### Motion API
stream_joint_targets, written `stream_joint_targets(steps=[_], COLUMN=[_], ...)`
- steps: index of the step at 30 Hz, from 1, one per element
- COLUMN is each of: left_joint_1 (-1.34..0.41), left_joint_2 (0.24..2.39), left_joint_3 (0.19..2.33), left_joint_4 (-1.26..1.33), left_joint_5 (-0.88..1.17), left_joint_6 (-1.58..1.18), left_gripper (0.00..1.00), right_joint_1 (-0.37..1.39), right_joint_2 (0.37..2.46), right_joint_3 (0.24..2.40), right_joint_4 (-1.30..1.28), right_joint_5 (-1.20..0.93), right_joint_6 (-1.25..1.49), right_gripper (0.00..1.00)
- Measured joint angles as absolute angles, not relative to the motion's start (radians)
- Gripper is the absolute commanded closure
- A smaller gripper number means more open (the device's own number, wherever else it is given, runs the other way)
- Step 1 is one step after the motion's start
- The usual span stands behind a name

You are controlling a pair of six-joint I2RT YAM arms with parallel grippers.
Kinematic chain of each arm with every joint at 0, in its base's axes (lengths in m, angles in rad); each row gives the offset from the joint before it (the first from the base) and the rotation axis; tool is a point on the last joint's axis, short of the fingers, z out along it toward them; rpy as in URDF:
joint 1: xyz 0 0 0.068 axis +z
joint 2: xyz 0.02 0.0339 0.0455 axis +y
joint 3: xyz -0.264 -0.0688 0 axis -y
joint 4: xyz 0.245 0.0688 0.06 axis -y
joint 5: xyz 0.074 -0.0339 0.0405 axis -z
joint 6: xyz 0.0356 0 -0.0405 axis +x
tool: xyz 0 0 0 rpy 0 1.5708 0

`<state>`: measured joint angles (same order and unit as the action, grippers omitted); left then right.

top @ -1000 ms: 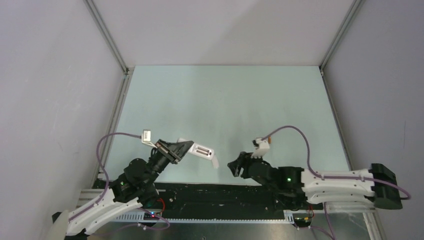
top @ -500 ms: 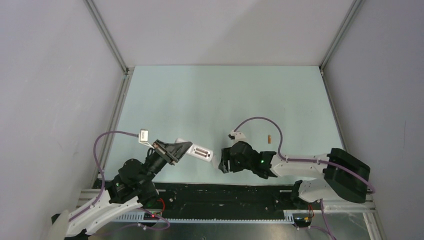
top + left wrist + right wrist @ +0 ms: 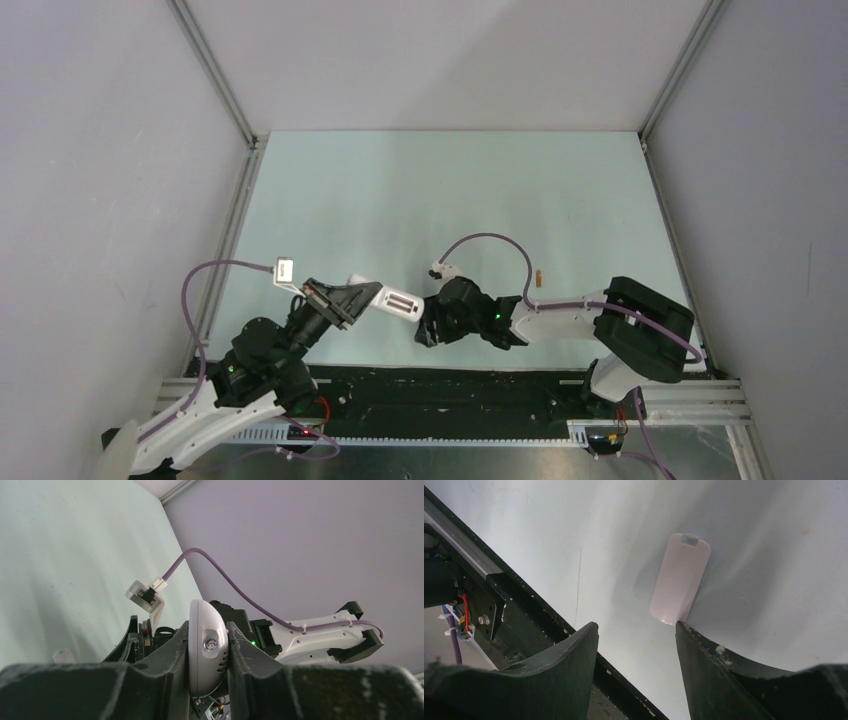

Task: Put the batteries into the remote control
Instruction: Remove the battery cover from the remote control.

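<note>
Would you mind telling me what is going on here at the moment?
The left pincer is shut on the slim white rectangular remote control, holding it above the pale green table with its battery recess showing from above. The right pincer is open and hovers over a thin white plastic cover plate lying flat on the table. One small orange-copper cylindrical battery lies loose farther right. I cannot tell whether any battery sits in the recess.
</note>
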<state>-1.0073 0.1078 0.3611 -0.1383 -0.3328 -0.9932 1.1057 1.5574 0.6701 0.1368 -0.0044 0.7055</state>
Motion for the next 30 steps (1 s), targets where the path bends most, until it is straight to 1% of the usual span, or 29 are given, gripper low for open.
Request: stream_joint_targets(steps=[10, 22, 30], left_joint_1=[-1.007, -1.007, -1.007], left_joint_2=[0.108, 0.096, 0.091], left_joint_3=[0.371, 0.371, 0.374], left_joint_4=[-0.138, -0.139, -0.144], left_joint_5=[-0.333, -0.335, -0.337], left_joint_6=[-0.984, -0.984, -0.967], left_gripper=[1.0, 1.0, 1.0], right_joint_1=[1.111, 1.093, 1.032], right_joint_2=[1.618, 1.74, 1.816], right_joint_3=[0.727, 0.851, 0.937], right_joint_4=[0.148, 0.172, 0.179], right_joint_5=[-0.043, -0.127, -0.177], right_joint_6=[0.674, 0.556, 0.482], right_gripper=[0.4, 0.35, 0.34])
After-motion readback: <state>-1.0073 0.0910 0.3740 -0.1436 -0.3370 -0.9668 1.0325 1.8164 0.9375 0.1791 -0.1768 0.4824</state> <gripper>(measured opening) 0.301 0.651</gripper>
